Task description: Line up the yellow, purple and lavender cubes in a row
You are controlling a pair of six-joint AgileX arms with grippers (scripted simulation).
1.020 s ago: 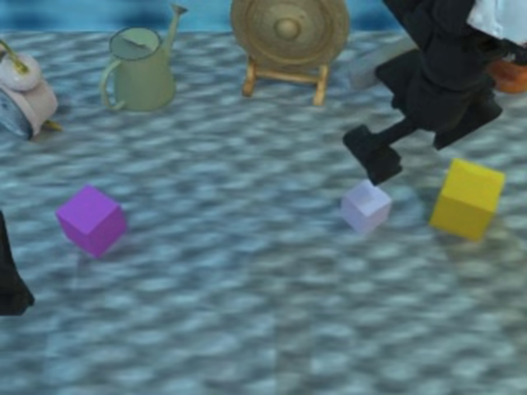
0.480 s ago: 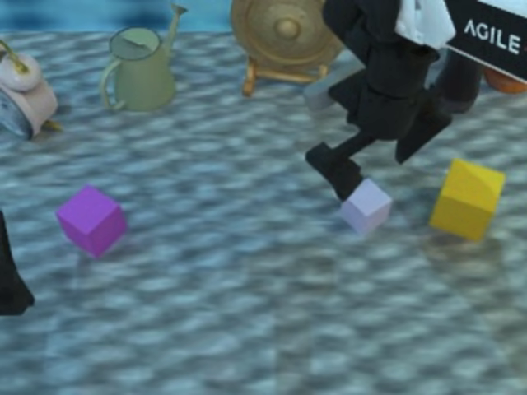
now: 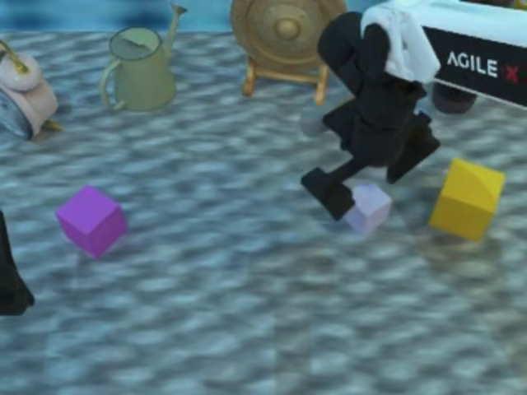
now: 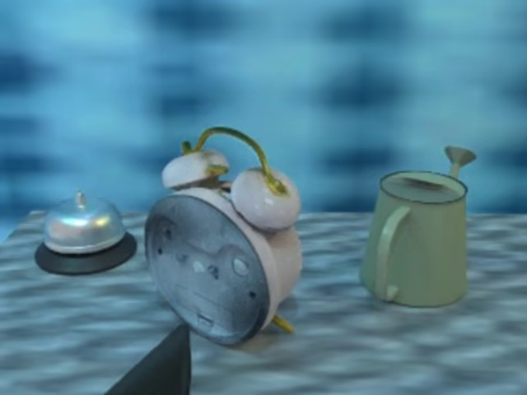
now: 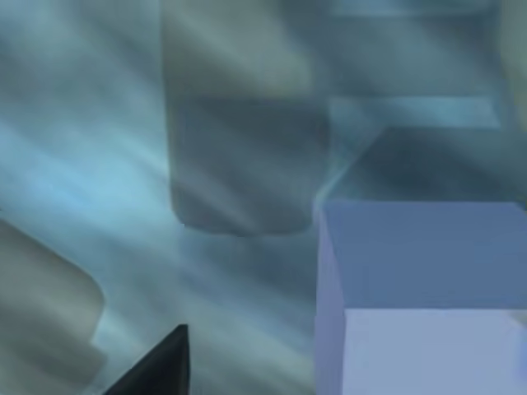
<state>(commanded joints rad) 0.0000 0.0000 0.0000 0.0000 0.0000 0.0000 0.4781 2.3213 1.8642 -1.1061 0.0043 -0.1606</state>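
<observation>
The lavender cube (image 3: 370,207) lies right of the table's centre, with the yellow cube (image 3: 467,198) a short way to its right. Far off on the left rests the purple cube (image 3: 91,219). My right gripper (image 3: 368,186) hangs open just over the lavender cube, one finger (image 3: 329,194) down at the cube's left side. In the right wrist view the lavender cube (image 5: 420,329) fills one corner, beside a dark fingertip (image 5: 169,366). My left gripper (image 3: 10,284) is parked at the table's left edge, away from the cubes.
A green watering can (image 3: 140,70) and a brass gong on a wooden stand (image 3: 286,37) stand along the back. An alarm clock (image 3: 20,86) sits at the back left; the left wrist view shows it (image 4: 222,263) with a desk bell (image 4: 82,234).
My right arm has swung left and come down, so its finger has gone from behind the lavender cube to the cube's left side. The cubes and the left arm have stayed put.
</observation>
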